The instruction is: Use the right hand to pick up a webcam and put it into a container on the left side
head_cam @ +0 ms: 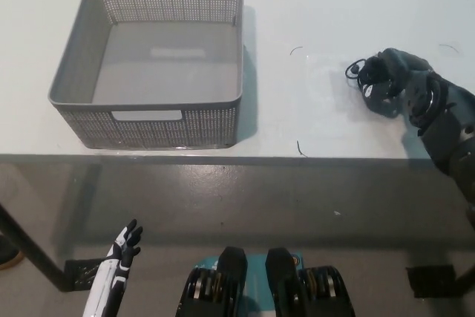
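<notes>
Right robot hand (387, 83) is down on the white surface (334, 5) at the right side, fingers curled around the black webcam (369, 79); looks like it's holding it, but black on black, so the exact contact is hard to read. Webcam sits on the surface, well apart from the basket (152, 113), with a loop of its thin cable (353, 69) poking out on the hand's left.

Basket is gray, perforated, on the left half of the surface, its front wall close to the near edge. Bare surface lies between the basket's right wall and the webcam, only a couple of thin dark strands there.

Left robot hand (122, 250) hangs low at bottom left, below the surface edge, fingers apart, holding nothing.
</notes>
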Available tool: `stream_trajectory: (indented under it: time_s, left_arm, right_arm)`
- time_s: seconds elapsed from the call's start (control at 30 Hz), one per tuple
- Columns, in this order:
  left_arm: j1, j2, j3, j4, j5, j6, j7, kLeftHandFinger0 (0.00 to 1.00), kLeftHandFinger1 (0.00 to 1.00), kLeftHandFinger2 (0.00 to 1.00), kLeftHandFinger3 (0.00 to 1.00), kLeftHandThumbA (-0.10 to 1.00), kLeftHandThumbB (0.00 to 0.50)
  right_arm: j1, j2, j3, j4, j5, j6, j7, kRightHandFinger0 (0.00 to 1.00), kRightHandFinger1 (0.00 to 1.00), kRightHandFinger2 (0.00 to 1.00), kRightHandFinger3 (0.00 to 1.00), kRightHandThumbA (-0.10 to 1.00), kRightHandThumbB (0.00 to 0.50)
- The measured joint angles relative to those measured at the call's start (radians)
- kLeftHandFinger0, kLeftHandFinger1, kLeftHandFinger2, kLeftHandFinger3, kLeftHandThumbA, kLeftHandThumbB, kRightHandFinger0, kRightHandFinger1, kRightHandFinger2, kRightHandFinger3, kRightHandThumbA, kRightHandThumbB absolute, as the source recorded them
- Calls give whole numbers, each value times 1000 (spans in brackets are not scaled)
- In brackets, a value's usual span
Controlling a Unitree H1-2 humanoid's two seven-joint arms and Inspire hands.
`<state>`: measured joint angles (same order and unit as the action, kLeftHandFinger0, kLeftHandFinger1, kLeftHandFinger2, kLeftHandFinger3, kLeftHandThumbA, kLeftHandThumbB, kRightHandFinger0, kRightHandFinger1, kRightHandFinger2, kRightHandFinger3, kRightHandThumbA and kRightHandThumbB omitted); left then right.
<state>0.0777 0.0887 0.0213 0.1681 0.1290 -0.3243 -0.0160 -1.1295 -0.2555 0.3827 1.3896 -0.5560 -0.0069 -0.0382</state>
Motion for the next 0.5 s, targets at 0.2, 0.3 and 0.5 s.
stream_trajectory:
  time_s: [0.2, 0.3, 0.5]
  left_arm:
    - [-15, 1, 4, 0, 0, 0, 0, 1000, 1000, 1000, 1000, 1000, 0]
    - [-17, 2, 5, 0, 0, 0, 0, 1000, 1000, 1000, 1000, 1000, 4]
    - [-18, 2, 9, 0, 0, 0, 0, 1000, 1000, 1000, 1000, 1000, 0]
  right_arm:
    - [12, 8, -20, 4, 18, -57, -76, 0, 406, 784, 767, -100, 166]
    - [12, 9, -26, 4, 23, -76, -102, 0, 407, 767, 763, -100, 163]
    - [12, 9, -45, 4, 38, -106, -145, 0, 394, 779, 795, -100, 166]
